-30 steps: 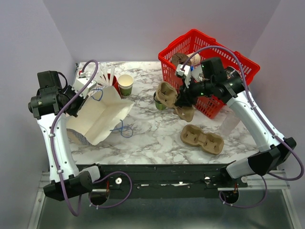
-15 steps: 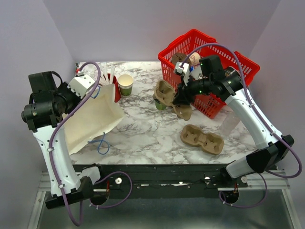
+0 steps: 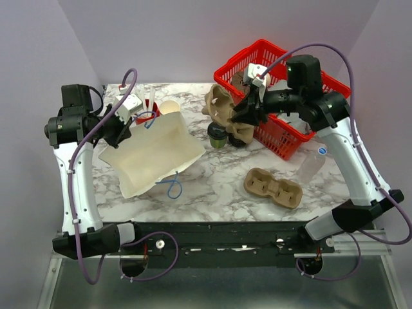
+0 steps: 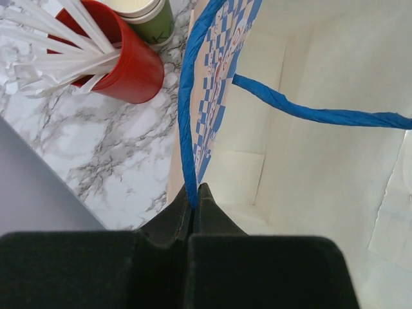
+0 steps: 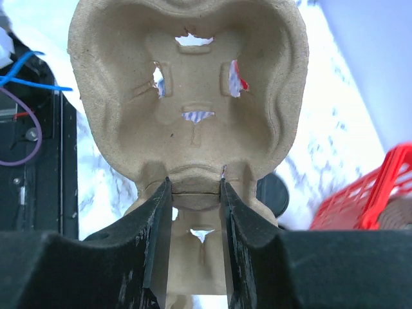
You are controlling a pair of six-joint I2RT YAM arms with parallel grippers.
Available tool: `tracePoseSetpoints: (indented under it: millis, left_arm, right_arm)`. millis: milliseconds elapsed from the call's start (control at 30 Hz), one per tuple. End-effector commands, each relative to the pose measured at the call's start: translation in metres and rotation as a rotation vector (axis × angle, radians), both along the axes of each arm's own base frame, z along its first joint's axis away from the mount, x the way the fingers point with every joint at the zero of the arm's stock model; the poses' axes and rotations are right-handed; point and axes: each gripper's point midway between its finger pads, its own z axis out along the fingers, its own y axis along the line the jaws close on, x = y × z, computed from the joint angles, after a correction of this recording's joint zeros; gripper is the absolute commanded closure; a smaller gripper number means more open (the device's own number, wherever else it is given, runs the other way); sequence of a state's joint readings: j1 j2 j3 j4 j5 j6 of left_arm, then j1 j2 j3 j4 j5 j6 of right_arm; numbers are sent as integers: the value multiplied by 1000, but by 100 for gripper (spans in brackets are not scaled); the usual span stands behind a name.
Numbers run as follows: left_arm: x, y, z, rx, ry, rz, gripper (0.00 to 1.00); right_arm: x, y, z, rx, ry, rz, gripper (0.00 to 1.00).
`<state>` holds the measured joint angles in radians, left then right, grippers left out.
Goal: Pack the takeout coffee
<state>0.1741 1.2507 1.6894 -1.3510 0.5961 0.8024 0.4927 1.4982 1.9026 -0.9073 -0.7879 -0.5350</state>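
The takeout coffee (image 3: 217,136), an olive-green cup with a black lid, stands on the marble just under the raised cup carrier (image 3: 223,107); its lid (image 5: 277,196) peeks past the carrier in the right wrist view. My right gripper (image 3: 244,116) is shut on the brown carrier's (image 5: 187,96) middle ridge and holds it in the air, tilted. My left gripper (image 3: 129,125) is shut on the blue handle (image 4: 187,116) of the white paper bag (image 3: 154,154). The bag lies tilted with its mouth open (image 4: 309,180).
A red cup (image 4: 129,64) of white stirrers and an unlidded paper cup (image 3: 168,107) stand behind the bag. A red basket (image 3: 302,84) sits at the back right. A second carrier (image 3: 273,188) and a clear bottle (image 3: 310,164) lie at the front right.
My right gripper has lifted the carrier up and back, uncovering the lidded cup. My left arm has swung the bag by its handle toward the table's middle.
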Motion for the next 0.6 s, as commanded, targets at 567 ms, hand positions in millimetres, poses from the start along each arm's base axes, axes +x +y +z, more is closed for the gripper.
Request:
tracePoseSetpoints:
  millis: [567]
  left_arm:
    - [-38,-62,-33,-202,232,-115,100]
  right_arm:
    - [-108,138,91,335,-269,523,99]
